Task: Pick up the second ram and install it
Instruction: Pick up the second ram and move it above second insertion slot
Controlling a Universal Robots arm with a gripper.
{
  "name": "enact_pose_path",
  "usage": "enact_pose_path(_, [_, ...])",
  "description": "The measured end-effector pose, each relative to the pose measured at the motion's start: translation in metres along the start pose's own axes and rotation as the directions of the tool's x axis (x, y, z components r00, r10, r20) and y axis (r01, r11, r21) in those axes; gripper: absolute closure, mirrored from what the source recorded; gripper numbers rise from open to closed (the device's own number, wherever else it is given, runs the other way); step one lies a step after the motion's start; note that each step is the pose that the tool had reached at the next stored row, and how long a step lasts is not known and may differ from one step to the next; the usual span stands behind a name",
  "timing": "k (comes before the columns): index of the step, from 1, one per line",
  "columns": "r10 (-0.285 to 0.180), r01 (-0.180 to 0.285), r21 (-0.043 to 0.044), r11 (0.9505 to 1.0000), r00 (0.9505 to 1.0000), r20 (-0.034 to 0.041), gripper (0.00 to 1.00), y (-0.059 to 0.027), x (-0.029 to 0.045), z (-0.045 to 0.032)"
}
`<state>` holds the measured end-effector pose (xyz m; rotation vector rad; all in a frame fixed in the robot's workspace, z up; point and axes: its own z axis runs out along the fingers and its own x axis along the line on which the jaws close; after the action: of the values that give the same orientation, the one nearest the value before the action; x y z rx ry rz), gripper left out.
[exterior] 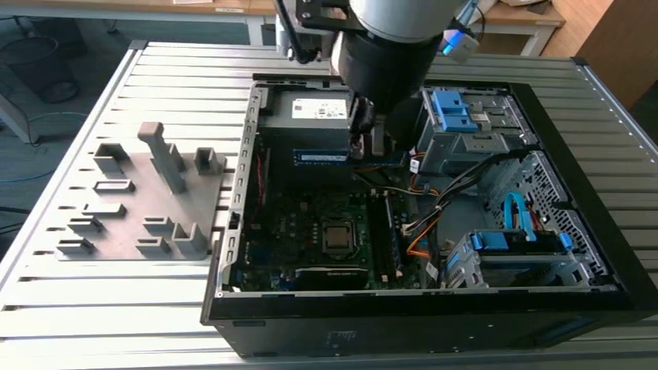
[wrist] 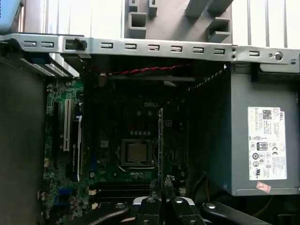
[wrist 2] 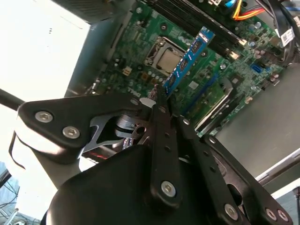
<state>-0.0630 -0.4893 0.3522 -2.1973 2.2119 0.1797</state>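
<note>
The second ram (wrist 2: pixel 185 61) is pinched near its middle by the hand (wrist 2: pixel 158 96), with the fingers pressed against it. It is held in the air above the motherboard (wrist 2: pixel 136 63), inside the open computer case (exterior: pixel 411 327) that is set on the table (exterior: pixel 82 308).

There are one computer case (exterior: pixel 411 317) and one grey fixture (exterior: pixel 132 210). One gripper (wrist 2: pixel 160 95), one ram strip (wrist 2: pixel 190 58) and one processor (wrist 2: pixel 167 58) show.
</note>
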Motion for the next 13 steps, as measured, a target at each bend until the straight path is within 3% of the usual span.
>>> enact_pose_path(7, [0.0, 0.0, -0.0001, 1.0, 1.0, 0.0001, 0.86, -0.0013, 0.0303, 0.007])
enact_pose_path(13, [0.0, 0.0, 0.0, 1.0, 1.0, 0.0001, 0.86, -0.0141, 0.0343, 0.0163])
